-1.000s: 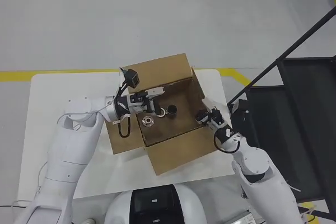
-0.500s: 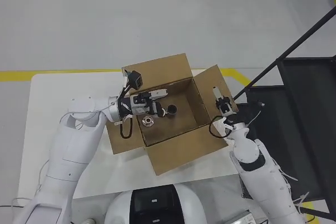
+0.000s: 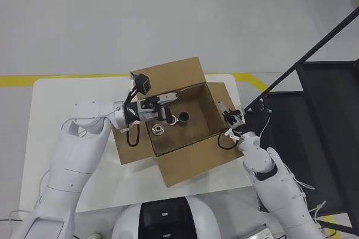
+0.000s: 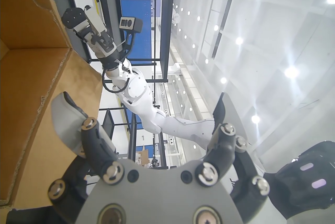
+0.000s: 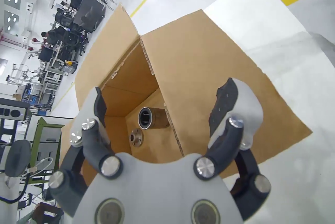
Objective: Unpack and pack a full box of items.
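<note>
Right pincer (image 5: 162,86) swung back beside the box (image 3: 179,74).

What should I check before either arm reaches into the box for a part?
1. Left gripper open and empty: ok.
2. Right gripper open and empty: ok.
3. Box flaps folded open: ok.
4. Metal cylinder standing upright on the box floor, ungripped: ok.
5. Flanged fitting beside the cylinder, with a gap for fingers between them: cannot tell.
</note>
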Robot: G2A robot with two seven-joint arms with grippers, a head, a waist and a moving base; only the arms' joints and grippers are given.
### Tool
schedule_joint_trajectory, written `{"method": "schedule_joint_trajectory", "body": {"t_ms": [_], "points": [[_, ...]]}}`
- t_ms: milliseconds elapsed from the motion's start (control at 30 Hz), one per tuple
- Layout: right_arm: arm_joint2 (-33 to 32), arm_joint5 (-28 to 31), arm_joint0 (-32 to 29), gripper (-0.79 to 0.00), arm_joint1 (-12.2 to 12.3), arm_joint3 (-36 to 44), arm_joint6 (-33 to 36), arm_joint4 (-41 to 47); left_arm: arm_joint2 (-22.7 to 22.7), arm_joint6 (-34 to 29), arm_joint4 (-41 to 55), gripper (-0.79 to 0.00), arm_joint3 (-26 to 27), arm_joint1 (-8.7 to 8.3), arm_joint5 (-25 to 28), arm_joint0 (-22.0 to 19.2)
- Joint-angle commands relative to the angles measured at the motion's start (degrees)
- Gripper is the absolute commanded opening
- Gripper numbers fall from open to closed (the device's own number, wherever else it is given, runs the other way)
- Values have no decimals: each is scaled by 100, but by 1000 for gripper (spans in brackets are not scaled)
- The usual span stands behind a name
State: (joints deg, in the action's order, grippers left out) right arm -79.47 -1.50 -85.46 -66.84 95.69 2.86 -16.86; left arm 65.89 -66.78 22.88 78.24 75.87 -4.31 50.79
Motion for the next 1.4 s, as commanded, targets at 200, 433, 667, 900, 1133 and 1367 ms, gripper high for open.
{"method": "schedule_joint_trajectory", "body": {"t_ms": [200,433,667,900,1133,1367], "points": [[34,538,-431,0,10,1076,883,584,64,130,37,0,56,-49,76,34],[709,369,40,0,-76,591,1547,918,72,137,-377,0,69,-138,-265,109],[440,464,-161,0,-101,649,999,1334,-604,75,-628,0,-756,-27,-516,-439],[-466,621,-996,0,-27,1354,679,1596,-1446,40,-893,0,-1171,169,-1282,-973],[-947,785,-1321,0,-5,1462,750,1903,-1975,-162,-1740,0,-877,161,-2262,-1148],[-883,885,-1343,0,-23,1436,830,1922,-1933,-229,-2185,0,-476,2,-2682,-882]]}}
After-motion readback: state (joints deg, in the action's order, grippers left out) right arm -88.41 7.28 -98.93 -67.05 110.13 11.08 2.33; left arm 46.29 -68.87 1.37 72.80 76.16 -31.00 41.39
